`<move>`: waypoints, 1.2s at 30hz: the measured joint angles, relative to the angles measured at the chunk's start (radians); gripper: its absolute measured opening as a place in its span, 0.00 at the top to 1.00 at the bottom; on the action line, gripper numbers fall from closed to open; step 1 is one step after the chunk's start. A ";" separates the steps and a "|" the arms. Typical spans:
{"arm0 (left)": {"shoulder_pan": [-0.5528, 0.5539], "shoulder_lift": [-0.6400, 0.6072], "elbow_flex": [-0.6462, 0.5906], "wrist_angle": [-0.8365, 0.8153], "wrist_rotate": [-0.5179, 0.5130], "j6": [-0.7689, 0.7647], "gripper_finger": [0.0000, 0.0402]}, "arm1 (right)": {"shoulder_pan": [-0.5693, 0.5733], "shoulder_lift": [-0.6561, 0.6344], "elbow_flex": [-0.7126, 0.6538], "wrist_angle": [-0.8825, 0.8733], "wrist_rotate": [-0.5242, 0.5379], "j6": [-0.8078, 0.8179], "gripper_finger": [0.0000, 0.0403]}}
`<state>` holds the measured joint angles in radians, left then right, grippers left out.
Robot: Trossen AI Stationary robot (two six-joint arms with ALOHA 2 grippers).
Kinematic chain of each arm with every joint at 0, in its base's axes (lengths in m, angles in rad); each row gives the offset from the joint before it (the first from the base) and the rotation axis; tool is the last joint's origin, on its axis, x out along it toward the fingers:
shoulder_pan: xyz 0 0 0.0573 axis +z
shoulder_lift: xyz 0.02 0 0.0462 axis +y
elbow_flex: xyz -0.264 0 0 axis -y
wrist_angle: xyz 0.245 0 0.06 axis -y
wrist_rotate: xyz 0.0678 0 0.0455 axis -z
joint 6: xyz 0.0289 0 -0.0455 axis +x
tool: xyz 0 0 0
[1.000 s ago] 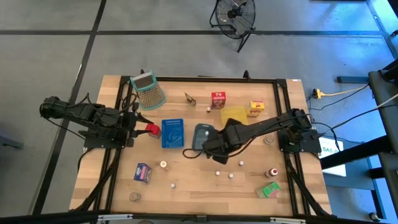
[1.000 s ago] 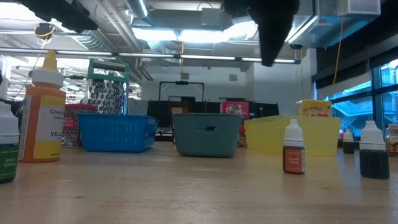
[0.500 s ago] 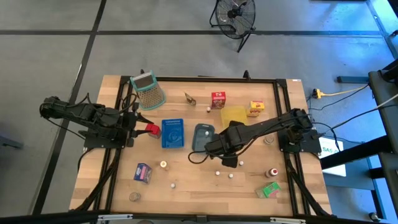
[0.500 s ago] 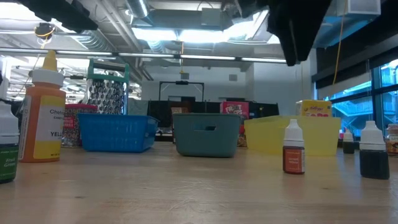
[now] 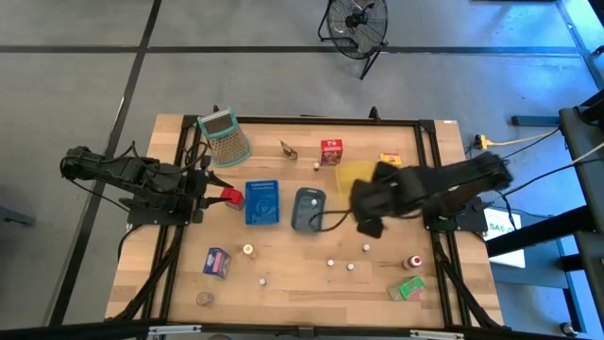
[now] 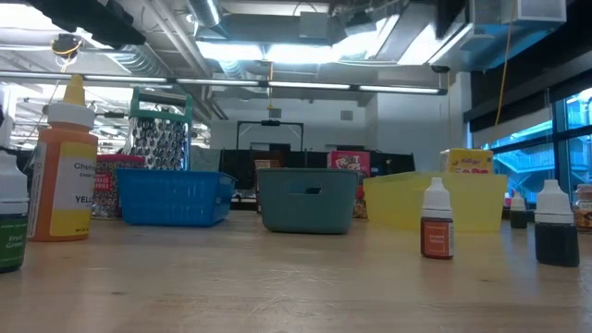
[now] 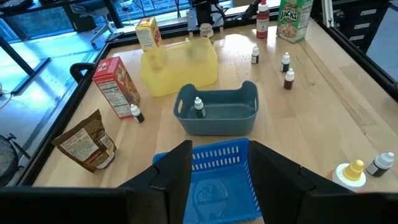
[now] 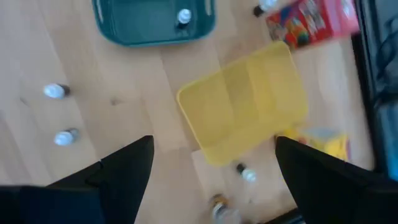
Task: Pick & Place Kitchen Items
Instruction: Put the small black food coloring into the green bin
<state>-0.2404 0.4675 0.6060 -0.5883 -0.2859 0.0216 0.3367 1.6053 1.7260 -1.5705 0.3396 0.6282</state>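
My right gripper (image 5: 368, 223) hangs open above the table, near the yellow tray (image 5: 354, 174), with nothing between its fingers (image 8: 212, 142). A small white-capped bottle (image 8: 183, 17) stands inside the grey-blue tray (image 5: 307, 208). More small bottles (image 5: 350, 266) stand on the wood toward the near edge. A red carton (image 5: 330, 151) and a yellow carton (image 5: 389, 162) stand at the far side. My left gripper (image 5: 215, 194) waits open at the table's left, facing the blue tray (image 7: 217, 186), with a small red carton (image 5: 231, 196) below its tips.
A green-rimmed grater (image 5: 225, 138) and a brown bag (image 5: 288, 149) stand at the far side. Near the front edge are a blue-purple carton (image 5: 217, 262), a green carton (image 5: 409, 288) and a red-capped bottle (image 5: 412, 262). Bare wood lies between the trays and the near bottles.
My right gripper has risen and drawn back toward the table's right edge, away from the grey-blue tray and to beside the yellow tray. It has stayed open. In the low view it has climbed to the top edge of the picture.
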 joint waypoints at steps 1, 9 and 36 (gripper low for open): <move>0.000 0.000 0.000 0.001 0.000 0.000 0.62 | 0.000 -0.040 -0.027 -0.001 0.000 0.048 0.16; 0.000 0.000 0.000 0.001 0.000 0.000 0.62 | -0.003 -0.255 -0.192 0.072 0.000 0.191 0.16; 0.000 0.000 0.000 0.000 -0.007 0.000 0.62 | -0.043 -0.197 -0.198 -0.005 0.017 0.323 0.21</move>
<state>-0.2405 0.4675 0.6060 -0.5880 -0.2932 0.0216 0.2935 1.4082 1.5276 -1.5759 0.3566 0.9515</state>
